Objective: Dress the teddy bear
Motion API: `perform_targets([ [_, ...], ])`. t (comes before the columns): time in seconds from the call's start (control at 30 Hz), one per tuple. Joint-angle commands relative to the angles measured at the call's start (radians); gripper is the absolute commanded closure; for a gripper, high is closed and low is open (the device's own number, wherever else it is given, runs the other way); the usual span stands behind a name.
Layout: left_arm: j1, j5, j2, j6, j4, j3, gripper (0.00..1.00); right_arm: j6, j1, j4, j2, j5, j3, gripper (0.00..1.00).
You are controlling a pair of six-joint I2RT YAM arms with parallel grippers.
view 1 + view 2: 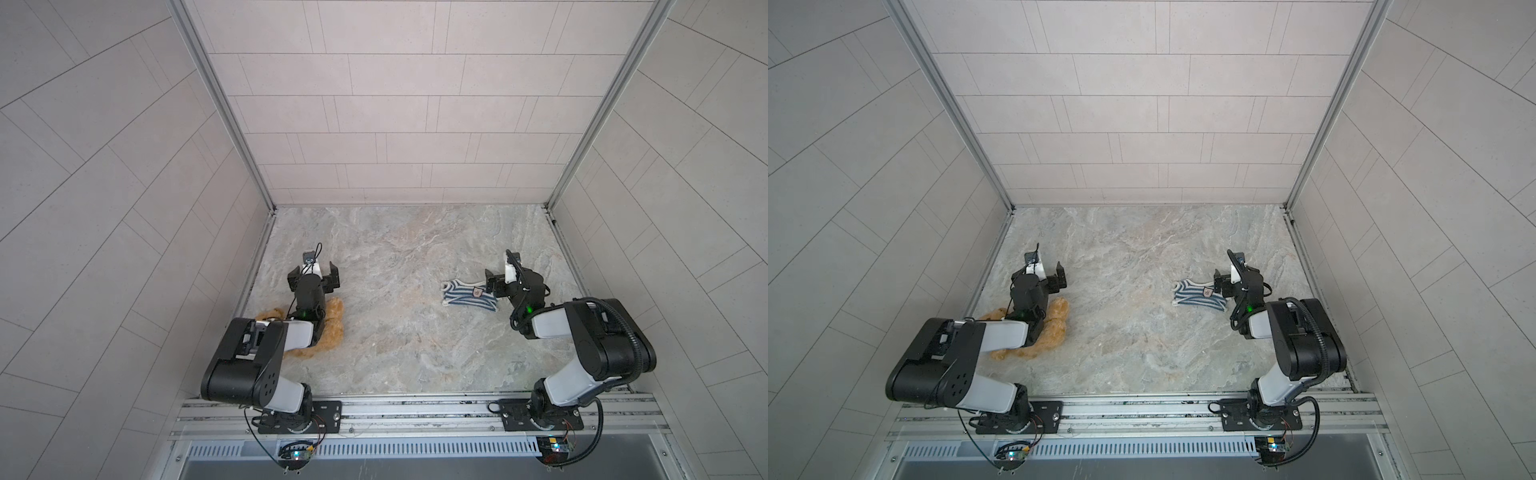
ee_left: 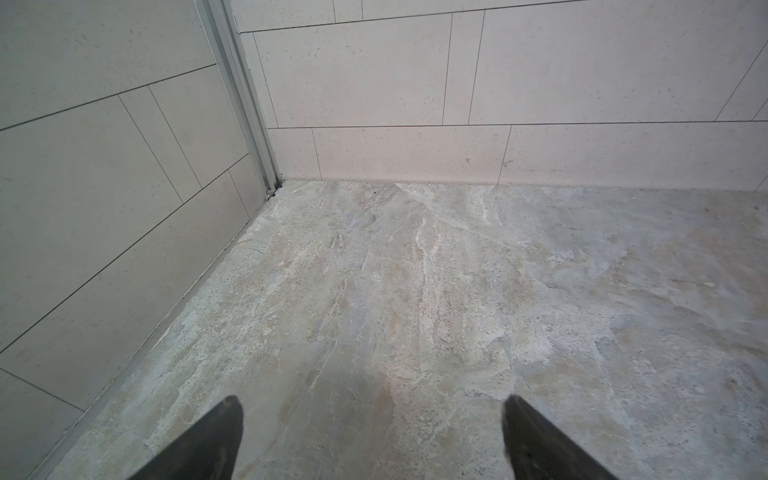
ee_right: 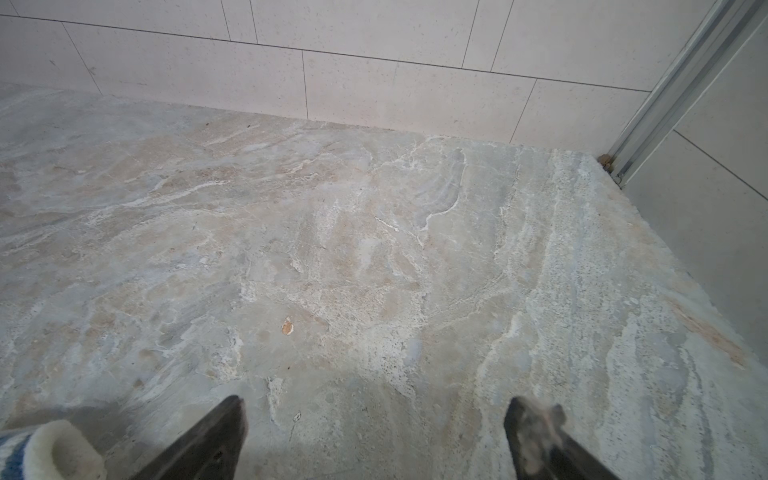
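The teddy bear (image 1: 335,321) lies on the counter (image 1: 395,340) close to its left edge, nearer the front edge than the back. It is golden-brown and fluffy. The left arm (image 1: 266,345) reaches over it and hides most of its body in both top views, so only its fur along the arm's sides shows (image 1: 1055,324). Its face cannot be made out.

The left hand (image 1: 313,272) sits beyond the bear toward the back edge, apart from it. Its 2 fingers are spread wide and nothing is between them. In the left wrist view this hand (image 2: 372,401) has only bare marbled counter in the gap between its dark fingertips (image 2: 226,419).

A navy-and-white striped shirt (image 1: 467,295) with a small badge lies flat on the right half of the counter, well apart from the bear. The right hand (image 1: 513,278) is at the shirt's right end, just beside it; whether it touches the cloth cannot be told from the top views. This hand is also released, with its fingers wide apart. In the right wrist view the gap of the hand (image 3: 374,401) holds only counter. A fleecy white-and-blue opening of the shirt (image 3: 45,451) shows outside the gap, near 1 finger (image 3: 224,424).
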Motion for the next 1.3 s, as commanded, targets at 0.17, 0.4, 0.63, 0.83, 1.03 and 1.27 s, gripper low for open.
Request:
perform_targets([
  [0.17, -0.002, 0.005, 0.002, 0.006, -0.005, 0.014, 0.00, -0.008, -0.004, 0.013, 0.001, 0.018, -0.002, 0.00],
  [0.4, -0.001, -0.015, -0.019, -0.008, -0.005, 0.007, 0.00, 0.002, -0.005, 0.045, -0.019, 0.048, -0.028, 0.00],
  [0.63, 0.002, -0.010, -0.148, -0.004, -0.204, 0.060, 0.00, 0.012, -0.004, 0.013, -0.113, 0.078, -0.053, 0.00],
  [0.83, -0.009, -0.003, -0.262, -0.024, -0.322, 0.094, 0.00, 0.002, -0.001, -0.126, -0.237, 0.088, -0.035, 0.00],
  [1.03, -0.068, 0.001, -0.399, -0.165, -0.567, 0.192, 0.00, 0.102, 0.032, -0.333, -0.463, 0.177, 0.004, 0.00],
  [1.27, -0.089, 0.156, -0.471, -0.506, -0.978, 0.334, 0.00, 0.164, 0.101, -0.727, -0.576, 0.146, 0.127, 0.00],
])
